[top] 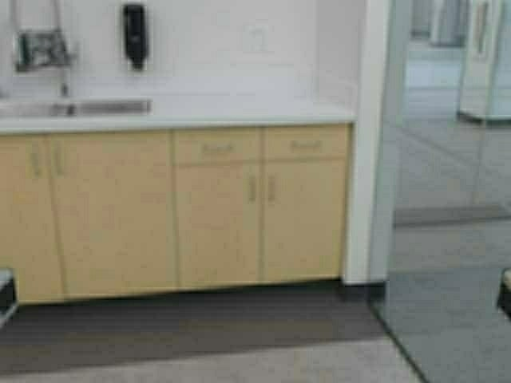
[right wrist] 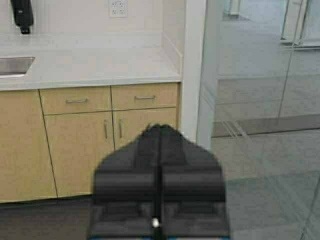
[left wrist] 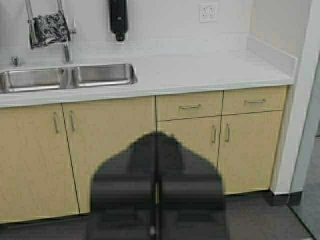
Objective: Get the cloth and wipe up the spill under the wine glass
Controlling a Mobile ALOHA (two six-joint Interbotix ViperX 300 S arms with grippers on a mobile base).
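The cloth (top: 40, 49), dark with a pale pattern, hangs bunched over the faucet (left wrist: 64, 30) above the sink at the far left of the counter; the left wrist view also shows the cloth (left wrist: 50, 28). The wine glass and the spill are out of view. My left gripper (left wrist: 156, 136) is shut with nothing in it, held low and well back from the cabinets. My right gripper (right wrist: 160, 128) is likewise shut and empty, facing the counter's right end. In the high view only slivers of the arms show at the lower edges.
A steel double sink (left wrist: 70, 76) sits in the white counter (top: 239, 108) over tan cabinets (top: 215, 215). A black soap dispenser (top: 134, 33) hangs on the wall. A white pillar (top: 363, 159) and a glass wall (top: 447, 207) stand at the right. Dark floor lies before the cabinets.
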